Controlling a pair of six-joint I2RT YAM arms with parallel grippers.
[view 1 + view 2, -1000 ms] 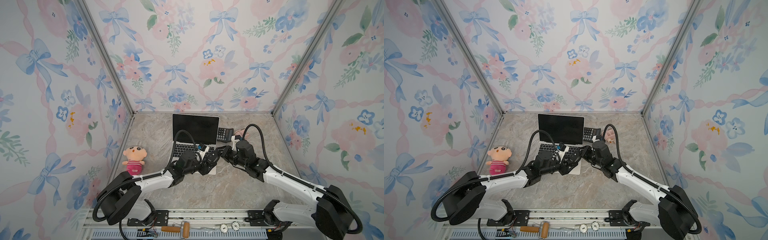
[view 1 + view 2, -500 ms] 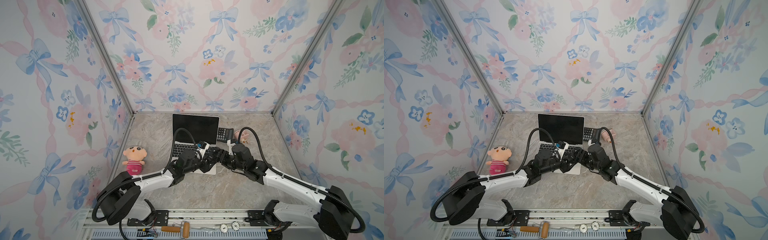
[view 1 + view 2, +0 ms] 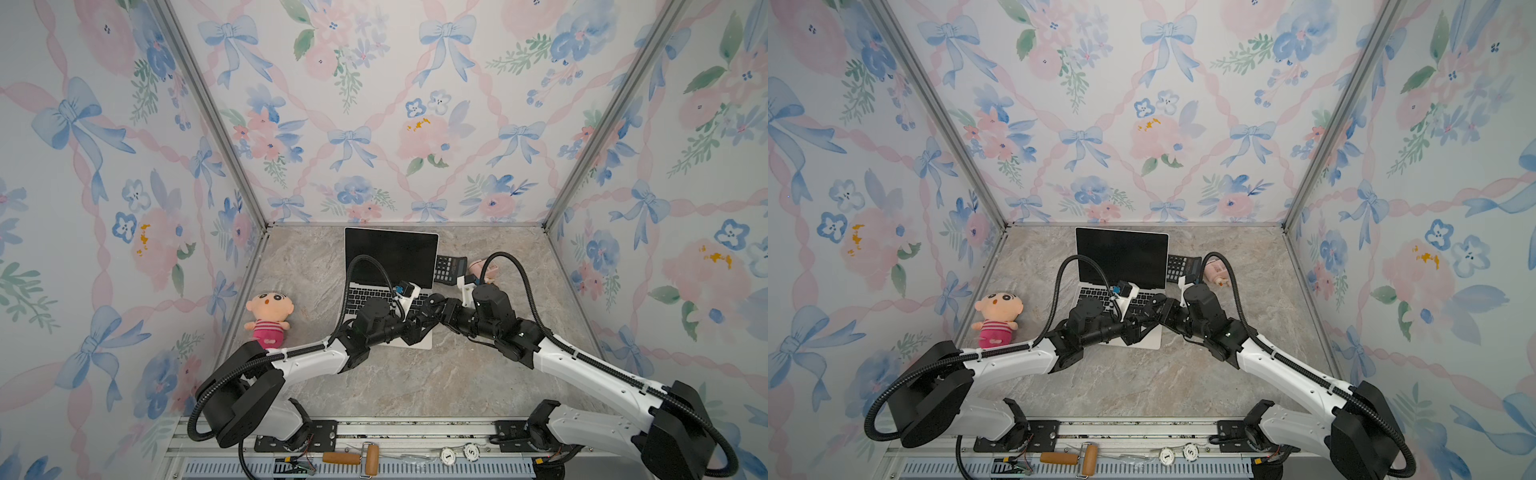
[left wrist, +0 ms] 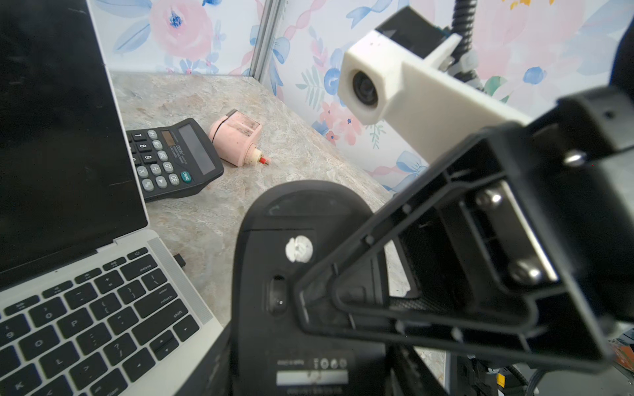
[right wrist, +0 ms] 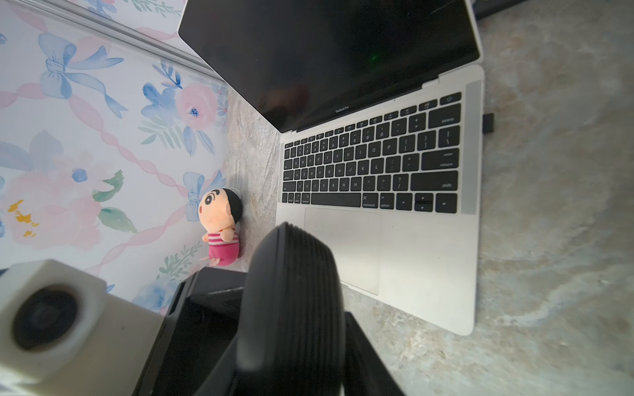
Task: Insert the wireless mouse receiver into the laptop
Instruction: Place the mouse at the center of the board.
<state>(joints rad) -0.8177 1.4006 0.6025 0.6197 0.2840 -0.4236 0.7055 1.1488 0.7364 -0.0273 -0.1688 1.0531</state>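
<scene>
- At the laptop's (image 5: 429,260) right edge, close to the power-key corner, one wireless mouse receiver (image 5: 488,122) juts out as a short dark stub, seated against the side of the base. It also shows in the left wrist view (image 4: 179,260).
- Count: one receiver, one laptop, one black mouse (image 4: 302,260), one calculator (image 4: 171,161), one small pink item (image 4: 236,140), one doll (image 3: 268,318), and two grippers.
- From the left gripper (image 3: 415,326), the receiver lies ahead, farther from the robot's base and lower down. It is apart from the gripper and not in its hold.
- From the right gripper (image 3: 432,309), the receiver sits near and below. In both top views the arms hide it.
- The left gripper is clamped on the mouse, which is lifted with its underside turned toward the left wrist camera.
- The right gripper's fingers reach in against the mouse. Its jaws are parted.
- Both grippers meet tip to tip over the laptop's right front corner.
- Beyond the grippers, the calculator touches the screen's right side and the pink item lies just beside the calculator.
- Bare marble tabletop (image 3: 415,382) runs along the laptop's right edge up to the calculator, and more of it spreads between the grippers and the robot's base.
- On the left gripper's far side, the doll rests near the left wall, well apart.
</scene>
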